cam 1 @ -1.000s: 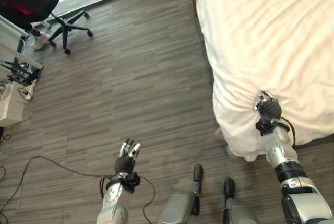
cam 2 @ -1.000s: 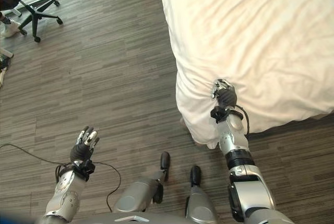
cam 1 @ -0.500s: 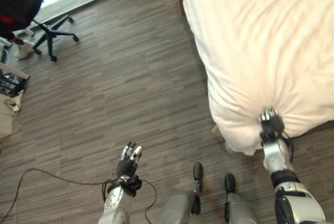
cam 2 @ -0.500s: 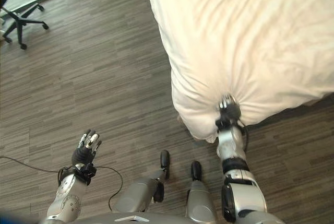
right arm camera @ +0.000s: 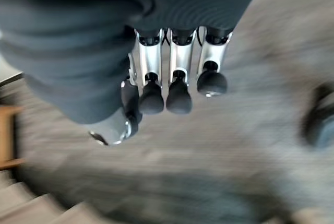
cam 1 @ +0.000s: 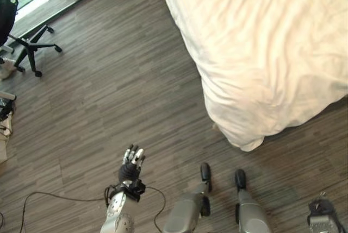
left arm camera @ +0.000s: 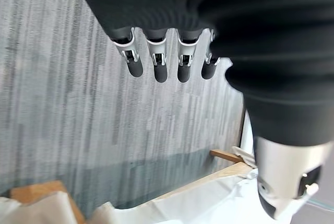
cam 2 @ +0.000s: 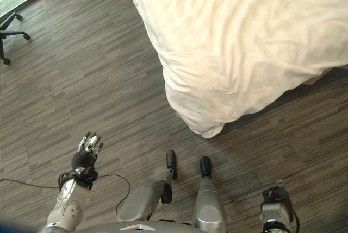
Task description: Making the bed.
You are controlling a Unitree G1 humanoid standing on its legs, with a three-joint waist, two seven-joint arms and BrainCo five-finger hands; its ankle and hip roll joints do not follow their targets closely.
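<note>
- Cream-white wrinkled duvet (cam 1: 272, 54) is what I'm working on; it covers the bed and its rounded corner (cam 2: 209, 127) droops over the edge toward the dark wood-plank floor (cam 1: 119, 92), just ahead of me.
- My right hand (cam 2: 276, 196) sits low by my side, well apart from that corner. In its wrist view the fingers (right arm camera: 179, 85) curl down with nothing between them, so I read it as closed and empty, no cloth in it.
- My left hand (cam 1: 130, 163) is raised over bare floor, well clear of the bed. Its fingers (left arm camera: 156, 59) are straight and relaxed, holding nothing; I judge it is kept out there for balance rather than work.
- Neither hand touches the duvet, so the corner lies as it hangs, a little bunched. It likely needs another tug or some smoothing.
- A black swivel office chair (cam 1: 24, 40) stands far off by the window, out of my way.
</note>
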